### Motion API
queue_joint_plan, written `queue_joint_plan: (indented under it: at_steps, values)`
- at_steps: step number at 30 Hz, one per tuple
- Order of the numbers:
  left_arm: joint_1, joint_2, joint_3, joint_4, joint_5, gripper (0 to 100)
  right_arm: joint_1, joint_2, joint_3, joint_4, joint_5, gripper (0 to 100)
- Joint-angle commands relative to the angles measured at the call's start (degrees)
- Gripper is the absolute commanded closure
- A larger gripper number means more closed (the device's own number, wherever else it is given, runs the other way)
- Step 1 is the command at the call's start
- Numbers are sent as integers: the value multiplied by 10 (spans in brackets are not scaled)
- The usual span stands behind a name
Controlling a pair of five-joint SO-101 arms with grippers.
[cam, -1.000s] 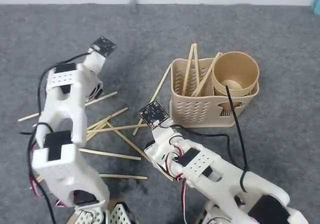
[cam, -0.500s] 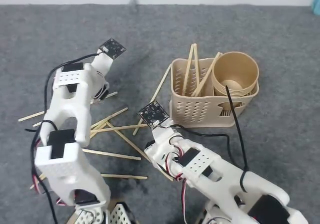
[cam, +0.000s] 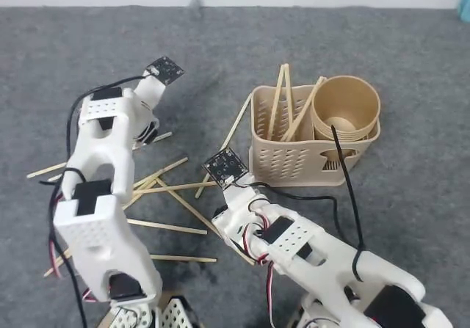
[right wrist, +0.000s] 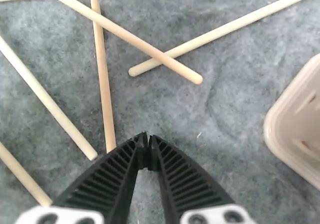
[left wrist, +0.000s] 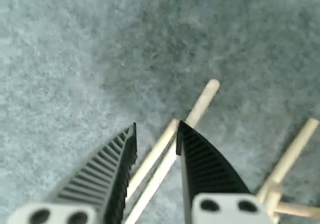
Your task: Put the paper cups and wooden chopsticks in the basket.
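A beige basket (cam: pixel 294 159) holds stacked paper cups (cam: pixel 345 108) and several wooden chopsticks (cam: pixel 283 104). More chopsticks (cam: pixel 165 227) lie scattered on the grey carpet between the two arms. My left gripper (left wrist: pixel 157 126) is open and low over the carpet, with a pair of chopsticks (left wrist: pixel 162 151) running between its fingers and lying against one finger (left wrist: pixel 202 164). My right gripper (right wrist: pixel 148 136) is shut on nothing, just above the carpet near crossed chopsticks (right wrist: pixel 165 58) and a corner of the basket (right wrist: pixel 300 129).
One chopstick (cam: pixel 233 133) lies on the carpet to the left of the basket. A black cable (cam: pixel 345 174) runs past the basket's front. Bare carpet stretches behind and to the right of the basket.
The left arm has swung a little to the right over the chopsticks. The right arm has not moved.
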Motion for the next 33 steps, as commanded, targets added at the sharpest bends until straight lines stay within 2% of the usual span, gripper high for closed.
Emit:
queue_joint_plan:
  at_steps: [1,15,19,24,28,33]
  values:
    - [1,4,-15,16,-5,870,7,-2,-37,2,6,991]
    - [2,6,-15,30,-5,912,7,-2,-37,3,6,991]
    - [2,6,-15,33,-5,995,7,-2,-37,3,6,991]
    - [1,-1,-28,35,-4,988,7,-2,-37,2,6,991]
    - [0,-38,-65,75,-2,988,7,-2,-37,2,6,991]
    - [1,-112,-106,93,83,988,7,-2,-37,2,6,991]
